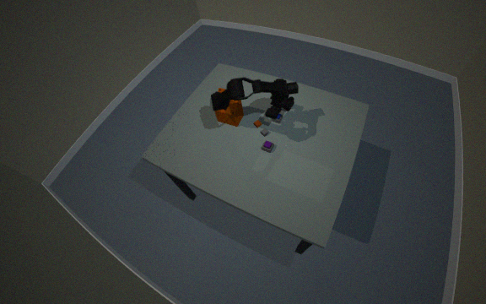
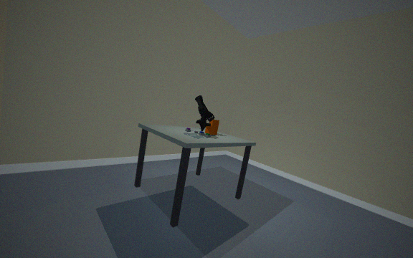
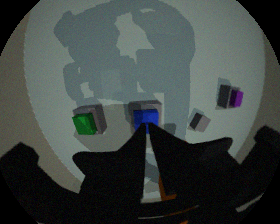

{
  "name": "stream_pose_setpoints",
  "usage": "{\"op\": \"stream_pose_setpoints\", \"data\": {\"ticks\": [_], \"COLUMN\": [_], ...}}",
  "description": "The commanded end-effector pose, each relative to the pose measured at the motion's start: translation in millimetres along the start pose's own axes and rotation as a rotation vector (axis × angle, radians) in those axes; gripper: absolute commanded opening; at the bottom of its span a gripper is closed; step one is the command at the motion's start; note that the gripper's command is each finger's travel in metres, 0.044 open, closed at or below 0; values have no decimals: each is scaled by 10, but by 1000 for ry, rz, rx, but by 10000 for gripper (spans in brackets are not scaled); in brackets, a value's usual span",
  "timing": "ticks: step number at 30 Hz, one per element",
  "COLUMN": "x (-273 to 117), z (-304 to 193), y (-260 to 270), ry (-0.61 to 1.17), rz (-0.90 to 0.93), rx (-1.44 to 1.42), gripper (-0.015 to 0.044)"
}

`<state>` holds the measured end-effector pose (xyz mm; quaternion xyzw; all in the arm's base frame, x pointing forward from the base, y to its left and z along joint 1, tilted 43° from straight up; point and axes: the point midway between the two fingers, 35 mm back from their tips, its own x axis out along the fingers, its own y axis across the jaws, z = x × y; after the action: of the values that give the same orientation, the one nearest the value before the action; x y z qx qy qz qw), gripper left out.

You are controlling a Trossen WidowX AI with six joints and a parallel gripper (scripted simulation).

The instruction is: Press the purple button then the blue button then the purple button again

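The blue button (image 1: 279,116) (image 2: 201,132) (image 3: 146,118) sits on a grey base. My gripper (image 2: 202,130) (image 3: 146,125) is shut and empty, its tips at the near edge of the blue cap in the wrist view and just above the button in the exterior view. Whether they touch the cap, I cannot tell. The purple button (image 1: 267,144) (image 2: 188,129) (image 3: 236,98) stands away from the gripper, to the right in the wrist view, with its cap raised.
The green button (image 2: 208,135) (image 3: 84,124) is left of the blue one in the wrist view. A grey block (image 1: 264,133) (image 3: 200,122) lies between the blue and purple buttons. An orange block (image 1: 257,123) lies near the orange arm base (image 1: 229,113) (image 2: 212,127).
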<state>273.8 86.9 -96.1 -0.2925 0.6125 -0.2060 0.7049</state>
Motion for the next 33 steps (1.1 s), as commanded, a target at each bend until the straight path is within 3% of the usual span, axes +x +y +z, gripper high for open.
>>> {"op": "stream_pose_setpoints", "data": {"ticks": [1, 25, 29, 33], "x": [72, 128, -172, -198], "z": [-13, -15, -12, -13], "y": [-2, -4, 2, 2], "ry": [3, 3, 3, 3], "rz": [-5, -6, -4, -4], "rx": [-9, -9, -8, -9], "gripper": [20, 20, 20, 20]}}
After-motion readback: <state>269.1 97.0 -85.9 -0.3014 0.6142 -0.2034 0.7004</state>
